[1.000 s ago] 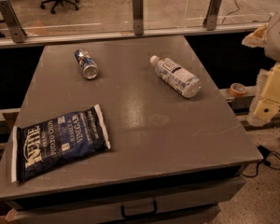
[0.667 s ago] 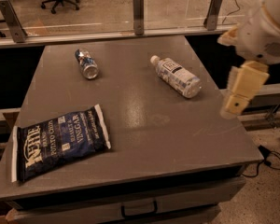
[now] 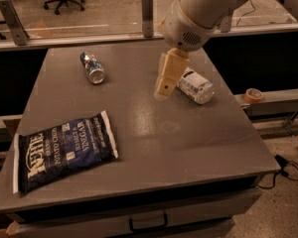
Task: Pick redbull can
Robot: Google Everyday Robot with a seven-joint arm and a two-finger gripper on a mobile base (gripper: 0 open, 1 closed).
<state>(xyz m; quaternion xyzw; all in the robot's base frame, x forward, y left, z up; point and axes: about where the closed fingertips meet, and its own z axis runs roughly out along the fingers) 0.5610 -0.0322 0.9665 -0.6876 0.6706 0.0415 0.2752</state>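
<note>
The redbull can [image 3: 92,67] lies on its side at the back left of the grey table [image 3: 154,148], blue and silver, its shiny top facing the front. My gripper [image 3: 166,79] hangs over the middle of the table's back half, to the right of the can and well apart from it. It points down and holds nothing. The white arm [image 3: 203,9] comes in from the upper right. The gripper hides part of a clear plastic water bottle [image 3: 195,86] that lies on its side just behind it.
A dark blue Kettle chip bag [image 3: 64,150] lies flat at the front left. A glass rail with metal posts [image 3: 147,14] runs behind the table. A tape roll [image 3: 253,95] sits on a ledge at the right. A drawer handle [image 3: 148,223] shows below the front edge.
The arm has swung from the table's right side leftward over its middle, and the gripper now stands in front of the water bottle. The can, bottle and bag have not moved.
</note>
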